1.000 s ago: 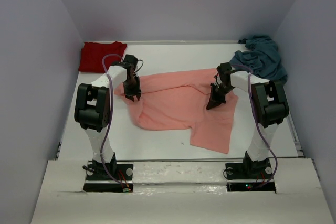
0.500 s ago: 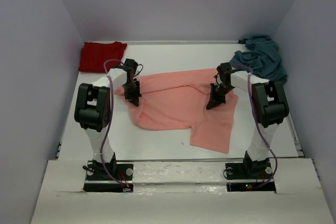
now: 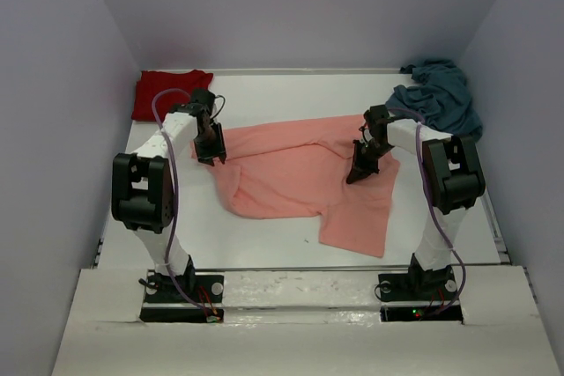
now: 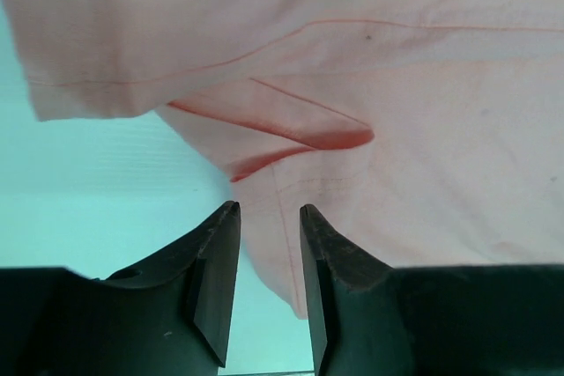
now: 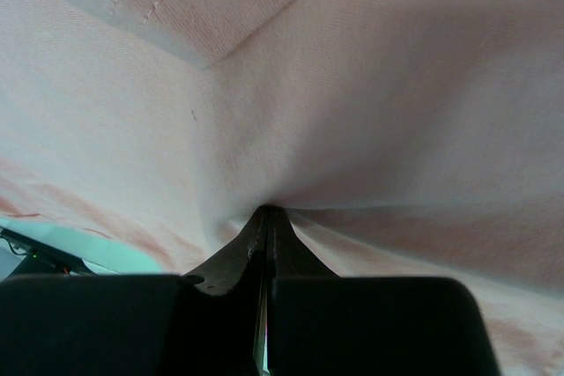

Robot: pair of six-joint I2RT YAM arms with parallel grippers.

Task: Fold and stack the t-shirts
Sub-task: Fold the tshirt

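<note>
The salmon-pink t-shirt [image 3: 300,178] lies in the middle of the top view, mostly flat on the white table [image 3: 264,244] but rumpled and not yet folded. Its longest stretch runs left to right across the frame, tilted a little, and one lobe reaches down toward the lower right. I cannot tell which end carries the collar (the left wrist view shows only a seam line and a small tucked-under flap).

The dark red t-shirt [image 3: 167,94] sits in the upper left as a flat, squarish patch, so it looks already folded. The teal-blue t-shirt [image 3: 441,99] is a crumpled heap in the upper right, untouched by either arm. Nothing is stacked. By my reading the task is early: one shirt seems done, one is in hand, one waits, and the stacking remains.

The right gripper [image 3: 357,173] is pinched on the salmon-pink cloth right of centre; in its wrist view the right gripper [image 5: 264,213] has its fingers pressed together and the fabric puckers at the tips. The left gripper [image 3: 211,156] is at the shirt's left edge. In its wrist view the left gripper [image 4: 269,217] stands with a narrow gap between its fingers, over the cloth's edge, holding nothing.
</note>
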